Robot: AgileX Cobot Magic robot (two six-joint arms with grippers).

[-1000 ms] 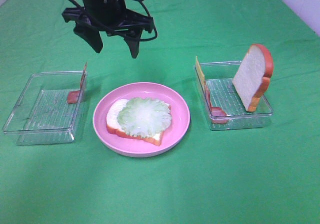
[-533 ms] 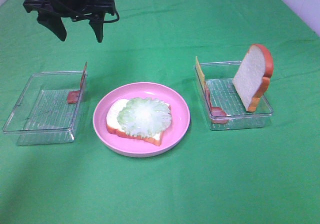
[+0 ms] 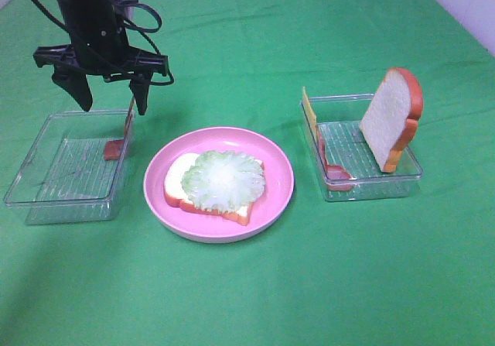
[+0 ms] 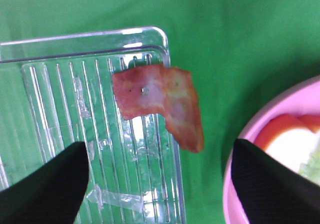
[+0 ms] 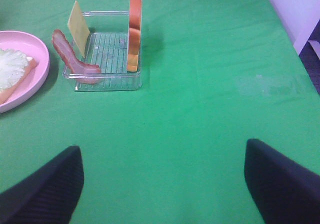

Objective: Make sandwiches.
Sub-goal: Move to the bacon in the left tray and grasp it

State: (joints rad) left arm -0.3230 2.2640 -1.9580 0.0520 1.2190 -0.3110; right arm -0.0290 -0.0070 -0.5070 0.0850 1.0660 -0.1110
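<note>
**A:** Two trays and one plate, then. What is at the far left?

**B:** The left tray (image 3: 58,179), clear plastic on the green cloth (image 3: 348,284). A bacon strip (image 3: 114,149) leans against its wall nearest the plate. The left gripper (image 3: 112,104) hangs over that wall with its jaws spread wide and holds nothing. In the wrist view the strip sits in the gap between the dark fingers (image 4: 55,184) and touches neither.

**A:** And the middle?

**B:** The pink plate (image 3: 282,168) is just beside the tray. A bread slice (image 3: 174,191) lies flat on it, with the lettuce (image 3: 224,179) on top covering most of it.

**A:** Further right?

**B:** The right tray (image 3: 371,187) stands apart from the plate. A cheese slice (image 3: 309,107) stands on edge against the wall on the plate side. A second bacon strip (image 3: 332,169) leans there too, its lower end curled on the floor. An upright bread slice (image 3: 390,118) is propped at the far side.

**A:** The other arm?

**B:** The right gripper (image 5: 162,146) shows only in its own wrist view. It is wide open, empty and well back from that tray.
</note>
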